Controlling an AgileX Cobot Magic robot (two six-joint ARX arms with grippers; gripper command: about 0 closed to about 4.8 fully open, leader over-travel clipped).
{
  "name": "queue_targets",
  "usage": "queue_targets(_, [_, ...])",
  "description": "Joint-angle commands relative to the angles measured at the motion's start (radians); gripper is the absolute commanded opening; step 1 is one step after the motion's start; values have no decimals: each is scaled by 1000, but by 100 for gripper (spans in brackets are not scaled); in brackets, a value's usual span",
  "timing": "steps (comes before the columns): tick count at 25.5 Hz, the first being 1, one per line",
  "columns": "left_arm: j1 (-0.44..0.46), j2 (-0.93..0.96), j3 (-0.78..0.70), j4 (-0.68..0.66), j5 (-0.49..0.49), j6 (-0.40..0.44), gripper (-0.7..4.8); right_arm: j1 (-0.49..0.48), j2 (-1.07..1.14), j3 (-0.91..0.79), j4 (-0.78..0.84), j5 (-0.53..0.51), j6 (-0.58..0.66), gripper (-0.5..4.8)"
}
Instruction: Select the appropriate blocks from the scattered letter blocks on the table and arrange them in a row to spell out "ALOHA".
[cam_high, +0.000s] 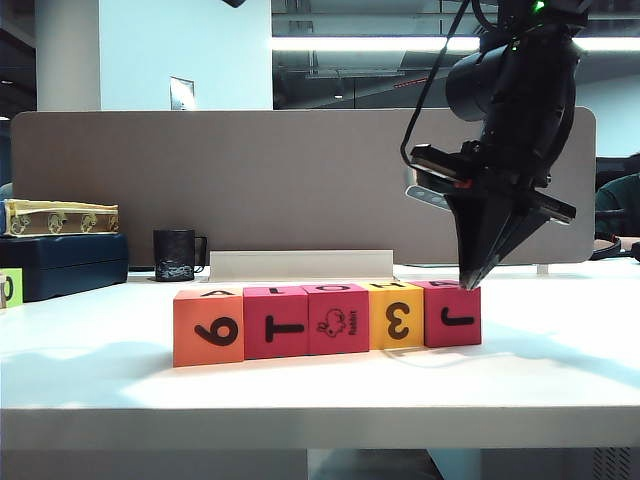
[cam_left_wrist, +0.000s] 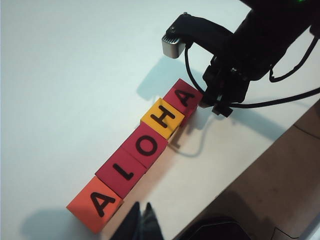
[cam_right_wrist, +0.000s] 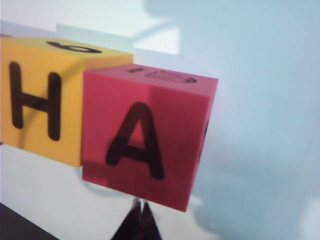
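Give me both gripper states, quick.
Left gripper: closed, empty, high above the table.
Right gripper: closed, holding nothing, tips at the last pink-red block.

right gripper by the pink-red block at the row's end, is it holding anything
Nothing is held. The right gripper has its jaws shut, tips at the top front edge of the pink-red foam cube with J. The left gripper is also shut and empty.

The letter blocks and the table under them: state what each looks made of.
The letter blocks: probably foam, matte, with soft edges, no glare and flat printed black letters. The table: smooth white top, likely laminate, though the look leaves it open; it shows soft shadows and a faint sheen. The shut right gripper sits at the end block's top corner.
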Motion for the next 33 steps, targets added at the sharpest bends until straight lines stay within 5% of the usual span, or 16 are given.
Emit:
queue_targets(1, [0, -5, 2, 5, -2, 4, -6, 2, -1, 5, 14, -5, 5, -6])
queue_targets(7, [0, -6, 2, 5, -11, 5, -6, 3, -4, 5, -19, -59, 23, -6])
queue_targets(13, [0, -73, 2, 43, -243, 56, -6, 3, -76, 5, -35, -58, 11, -6])
queue_targets(19, [38, -203, -34, 82, -335, 56, -6, 3, -239, 5, 30, 28, 13, -6])
queue_targets(27, [153, -385, -263, 142, -352, 52, -6, 3, -399, -13, 36, 116, 12, -6])
queue_targets(33, [168, -562, -492, 180, -360, 0, -6, -5, -563, -210, 101, 139, 24, -6])
